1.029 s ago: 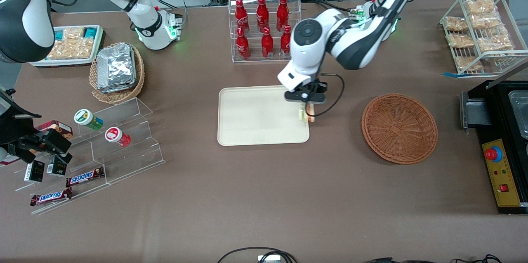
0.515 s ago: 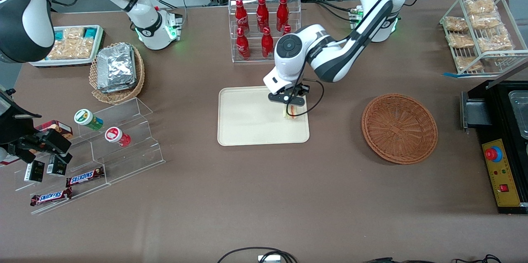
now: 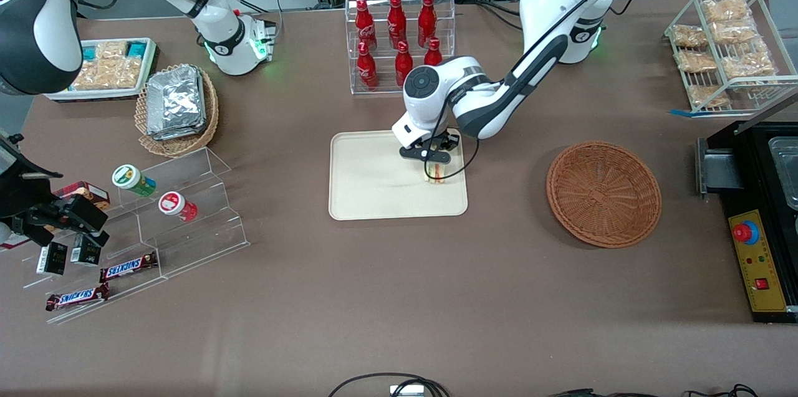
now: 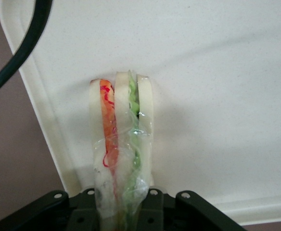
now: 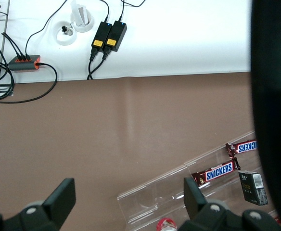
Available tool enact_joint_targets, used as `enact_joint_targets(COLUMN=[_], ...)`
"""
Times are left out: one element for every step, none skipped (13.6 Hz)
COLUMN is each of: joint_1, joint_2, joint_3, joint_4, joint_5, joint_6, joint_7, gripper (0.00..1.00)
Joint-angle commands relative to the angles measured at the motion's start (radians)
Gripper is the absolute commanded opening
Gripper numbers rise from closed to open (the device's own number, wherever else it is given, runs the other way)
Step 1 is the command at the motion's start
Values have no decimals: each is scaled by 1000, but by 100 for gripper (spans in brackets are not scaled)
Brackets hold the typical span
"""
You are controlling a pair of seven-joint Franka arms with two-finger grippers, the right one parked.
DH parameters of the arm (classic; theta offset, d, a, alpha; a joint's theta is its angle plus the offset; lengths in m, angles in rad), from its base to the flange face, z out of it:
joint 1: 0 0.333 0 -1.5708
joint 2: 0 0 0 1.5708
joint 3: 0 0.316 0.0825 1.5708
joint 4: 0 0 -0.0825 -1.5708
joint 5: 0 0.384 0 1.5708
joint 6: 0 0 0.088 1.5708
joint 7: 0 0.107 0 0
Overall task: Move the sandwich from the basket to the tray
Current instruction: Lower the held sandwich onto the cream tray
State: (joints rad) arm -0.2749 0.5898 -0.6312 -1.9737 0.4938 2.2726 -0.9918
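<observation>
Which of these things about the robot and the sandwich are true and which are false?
1. The gripper holds the sandwich. True.
2. The sandwich is over the tray. True.
3. The sandwich lies in the basket. False: nothing is in the basket; the sandwich is at the tray.
4. The red bottles stand on the tray. False: they stand in a clear rack, farther from the front camera.
5. The gripper hangs above the basket. False: it is above the tray.

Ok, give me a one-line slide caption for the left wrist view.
Gripper holds the wrapped sandwich on edge just above the cream tray, close to its rim.
</observation>
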Motion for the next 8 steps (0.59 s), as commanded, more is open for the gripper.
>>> enact_joint_targets(joint_1=[-15, -15, -18, -18, -17, -17, -17, -12], joint_2=[22, 21, 19, 15, 12, 10, 12, 10], joint_3=[7, 7, 7, 7, 7, 5, 5, 5], joint_4=[29, 29, 39, 48, 65, 91, 125, 156], joint_5=[26, 23, 25, 26, 26, 23, 22, 17], joint_6=[-10, -13, -18, -28, -54, -101, -140, -160], joint_7=[-34, -42, -85, -121, -131, -133, -134, -136], gripper=[67, 94, 100, 100, 100, 100, 100, 100])
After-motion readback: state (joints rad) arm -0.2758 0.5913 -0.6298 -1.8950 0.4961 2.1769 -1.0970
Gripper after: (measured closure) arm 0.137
